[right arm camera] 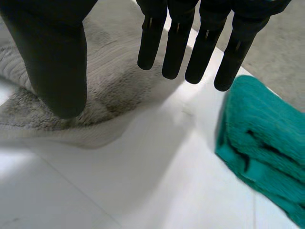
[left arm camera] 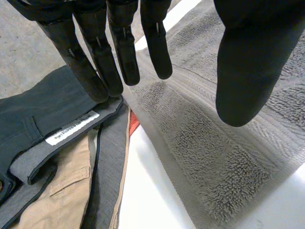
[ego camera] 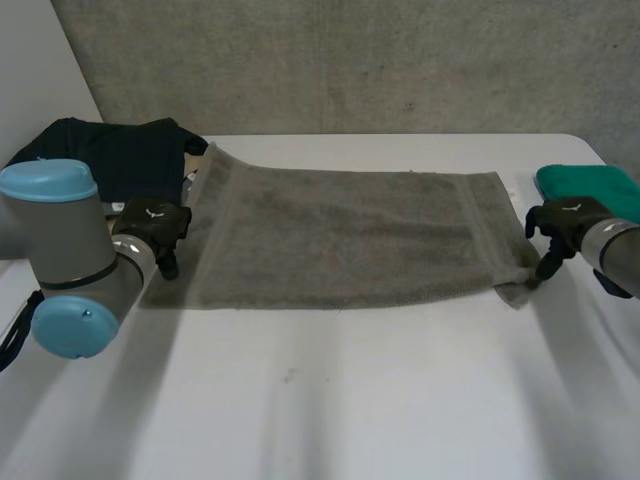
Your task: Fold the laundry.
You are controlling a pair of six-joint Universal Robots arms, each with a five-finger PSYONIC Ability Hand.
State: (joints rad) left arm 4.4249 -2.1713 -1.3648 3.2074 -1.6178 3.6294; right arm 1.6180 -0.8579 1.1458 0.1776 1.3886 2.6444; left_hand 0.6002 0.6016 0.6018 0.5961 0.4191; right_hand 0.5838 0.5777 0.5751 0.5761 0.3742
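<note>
Several garments [ego camera: 110,155]: a dark heap at the counter's far left corner. The left wrist view shows them layered: a dark garment [left arm camera: 28,114] with a white label [left arm camera: 71,129] lies over a grey one [left arm camera: 107,181] and a tan one [left arm camera: 57,200]. They sit just beside the towel's left end.
Left arm [ego camera: 70,260]: grey with light-blue caps, coming in at the near left of the counter.
Left hand [ego camera: 150,228]: at the towel's left short end. Its fingers [left arm camera: 119,52] are straight and set well apart from the thumb [left arm camera: 248,67], and it grips nothing. The fingertips hang where the heap meets the towel's edge, and the thumb hangs above the towel.
Towel [ego camera: 350,235]: grey terry, spread out lengthwise across the middle of the counter, reaching from one hand to the other. A woven band runs near each short end. Its near right corner is rumpled.
Counter [ego camera: 330,400]: white, bare in front of the towel.
Right hand [ego camera: 560,225]: at the towel's right short end, by the rumpled corner. Its fingers [right arm camera: 176,43] are straight and apart from the thumb [right arm camera: 57,62], which hangs over that corner, and it holds nothing. Whether a fingertip touches the cloth cannot be told.
Green cloth [ego camera: 590,183]: folded, at the counter's right edge just beyond the right hand. It lies apart from the towel, with bare counter between them.
</note>
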